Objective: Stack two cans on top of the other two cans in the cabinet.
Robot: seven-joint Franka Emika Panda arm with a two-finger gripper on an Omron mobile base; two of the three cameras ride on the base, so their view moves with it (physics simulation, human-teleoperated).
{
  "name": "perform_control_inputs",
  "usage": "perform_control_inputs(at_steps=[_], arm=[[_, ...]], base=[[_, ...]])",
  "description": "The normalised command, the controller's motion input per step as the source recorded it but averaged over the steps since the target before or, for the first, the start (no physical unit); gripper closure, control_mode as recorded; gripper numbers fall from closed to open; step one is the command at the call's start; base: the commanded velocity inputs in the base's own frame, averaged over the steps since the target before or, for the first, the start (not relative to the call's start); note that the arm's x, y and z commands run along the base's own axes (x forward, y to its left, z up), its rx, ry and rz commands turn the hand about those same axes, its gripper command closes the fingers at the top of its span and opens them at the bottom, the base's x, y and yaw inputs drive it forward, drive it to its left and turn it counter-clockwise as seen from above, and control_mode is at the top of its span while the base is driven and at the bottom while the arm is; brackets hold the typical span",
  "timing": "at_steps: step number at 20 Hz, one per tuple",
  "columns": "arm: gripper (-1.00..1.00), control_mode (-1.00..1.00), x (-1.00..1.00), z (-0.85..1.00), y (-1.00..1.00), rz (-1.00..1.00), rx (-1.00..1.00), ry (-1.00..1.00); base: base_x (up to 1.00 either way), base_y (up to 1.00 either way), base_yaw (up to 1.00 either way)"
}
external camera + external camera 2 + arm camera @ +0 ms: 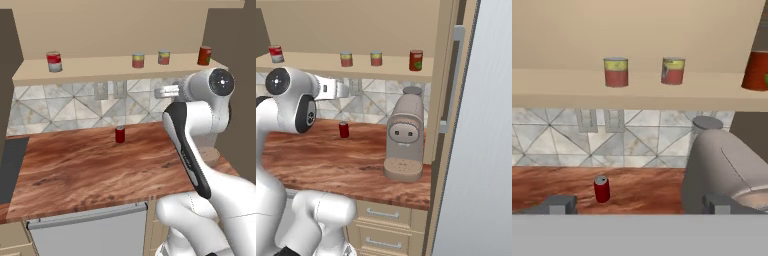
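Four cans are all sitting singly on the long tan shelf board (95, 70) of the beige open-fronted wall cabinet (110, 25), so nothing is getting stacked yet, as far as I can tell. Going left to right in the left base view: the red can with a white lower half (54, 61) well off on its own, then the small can with a yellow-over-red label and grey lid (138, 60), the grey-topped can with a mixed yellow-red label (164, 57) just beside it, and the plain orange-red can with a greenish edge (204, 55) near the shelf's right end.

The two-finger gripper (639, 204) is hanging below the shelf with its jaws spread wide and nothing in them, looking toward the two middle cans. So both lifts are looking like they're still to do.

A small crimson silver-topped can (120, 134) is standing on the wooden tabletop (90, 170), and a beige coffee machine (404, 137) too.

Labels: just colour blocks, no writing I can read.
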Motion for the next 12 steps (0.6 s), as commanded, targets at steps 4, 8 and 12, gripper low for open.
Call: perform_control_inputs(at_steps=[4,8,12], arm=[[-1.00,-1.00,0.05,0.27,0.15,-0.06,0.01,-0.12],[-1.00,-1.00,0.06,0.28,0.07,-0.07,0.01,-0.09],[-1.00,-1.00,0.06,0.31,0.08,-0.02,0.05,-0.06]], base=[[0.00,0.00,0.00],[0.00,0.00,0.00],[0.00,0.00,0.00]])
